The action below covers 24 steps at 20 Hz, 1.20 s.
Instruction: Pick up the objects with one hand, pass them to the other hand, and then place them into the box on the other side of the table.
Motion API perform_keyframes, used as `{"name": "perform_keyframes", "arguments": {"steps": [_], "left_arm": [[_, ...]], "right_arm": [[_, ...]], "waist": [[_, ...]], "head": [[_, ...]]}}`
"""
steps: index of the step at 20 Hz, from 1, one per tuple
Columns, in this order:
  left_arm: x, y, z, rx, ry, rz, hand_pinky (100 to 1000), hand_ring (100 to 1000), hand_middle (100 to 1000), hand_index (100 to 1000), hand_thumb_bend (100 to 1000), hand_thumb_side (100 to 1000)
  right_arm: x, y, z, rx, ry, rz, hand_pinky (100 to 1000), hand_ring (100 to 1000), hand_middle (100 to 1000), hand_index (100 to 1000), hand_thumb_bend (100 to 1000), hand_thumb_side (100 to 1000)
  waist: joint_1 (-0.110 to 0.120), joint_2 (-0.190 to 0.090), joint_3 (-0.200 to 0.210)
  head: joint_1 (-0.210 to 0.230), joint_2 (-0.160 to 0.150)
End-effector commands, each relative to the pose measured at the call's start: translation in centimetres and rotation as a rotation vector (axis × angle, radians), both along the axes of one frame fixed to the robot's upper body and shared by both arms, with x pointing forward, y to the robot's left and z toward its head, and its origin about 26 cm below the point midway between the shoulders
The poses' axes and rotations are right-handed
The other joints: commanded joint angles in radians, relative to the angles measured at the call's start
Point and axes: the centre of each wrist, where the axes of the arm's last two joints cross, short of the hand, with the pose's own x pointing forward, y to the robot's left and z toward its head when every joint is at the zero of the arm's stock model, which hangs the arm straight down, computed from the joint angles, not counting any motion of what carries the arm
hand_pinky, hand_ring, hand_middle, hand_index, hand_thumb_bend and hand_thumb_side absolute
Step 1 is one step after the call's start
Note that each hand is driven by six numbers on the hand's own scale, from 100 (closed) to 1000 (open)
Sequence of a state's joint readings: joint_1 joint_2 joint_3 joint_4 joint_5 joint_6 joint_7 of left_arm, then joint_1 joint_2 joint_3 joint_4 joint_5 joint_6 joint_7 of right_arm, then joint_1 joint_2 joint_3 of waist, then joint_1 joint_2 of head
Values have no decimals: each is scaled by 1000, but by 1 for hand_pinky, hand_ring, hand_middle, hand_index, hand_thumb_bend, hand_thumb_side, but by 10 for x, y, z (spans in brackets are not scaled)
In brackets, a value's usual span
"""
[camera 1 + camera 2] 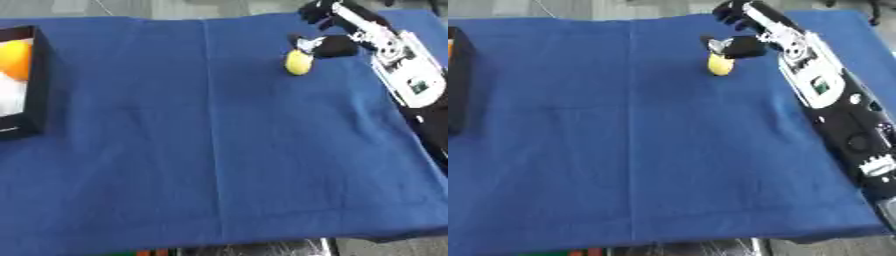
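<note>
Right now the right hand [325, 31] is over at the far right of the table, at a small yellow fruit [298, 62], maybe a lemon. Its thumb [308, 45] lines up with the top of the fruit, and the fingers [313, 11] curl beyond it without clearly closing round it. It has no grip yet, but I can't tell from where I stand whether it is touching the fruit. The fruit looks to be resting on the blue cloth [210, 150], not lifted.

So I'd judge this to be the first step, the pick-up, about to happen or only just starting. Nothing has been passed across yet, and the left hand isn't anywhere I can see.

Next the right hand needs to close round the fruit, lift it clear of the cloth and bring it toward the middle of the table, where the left hand must come in to take it. The black box [35, 75] is at the left edge, well apart from the fruit, so the handover has a long way to cover. Something orange [15, 59] already lies inside the box, above a white patch.

I can read no writing or brand anywhere. The white panel on the arm [820, 82] carries a small green mark, nothing legible.
</note>
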State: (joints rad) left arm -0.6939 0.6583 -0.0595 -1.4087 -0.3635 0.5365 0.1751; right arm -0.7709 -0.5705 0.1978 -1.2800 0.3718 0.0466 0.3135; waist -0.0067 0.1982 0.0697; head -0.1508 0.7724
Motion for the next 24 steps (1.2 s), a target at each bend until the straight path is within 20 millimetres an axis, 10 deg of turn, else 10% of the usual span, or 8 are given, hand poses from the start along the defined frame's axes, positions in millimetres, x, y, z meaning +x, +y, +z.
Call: {"name": "perform_keyframes", "arguments": {"steps": [1,24], "left_arm": [[-2,3,13,16,-27,1,730,789,759,698,525,576],[-3,3,11,7,-28,0,730,790,759,697,521,580]], "right_arm": [[7,-16,13,-67,7,-26,813,837,787,856,354,441],[28,-43,6,-205,63,-120,821,839,793,871,466,461]], "waist": [[4,-24,3],[9,-14,10]], "head": [[-3,-2],[-26,-2]]}}
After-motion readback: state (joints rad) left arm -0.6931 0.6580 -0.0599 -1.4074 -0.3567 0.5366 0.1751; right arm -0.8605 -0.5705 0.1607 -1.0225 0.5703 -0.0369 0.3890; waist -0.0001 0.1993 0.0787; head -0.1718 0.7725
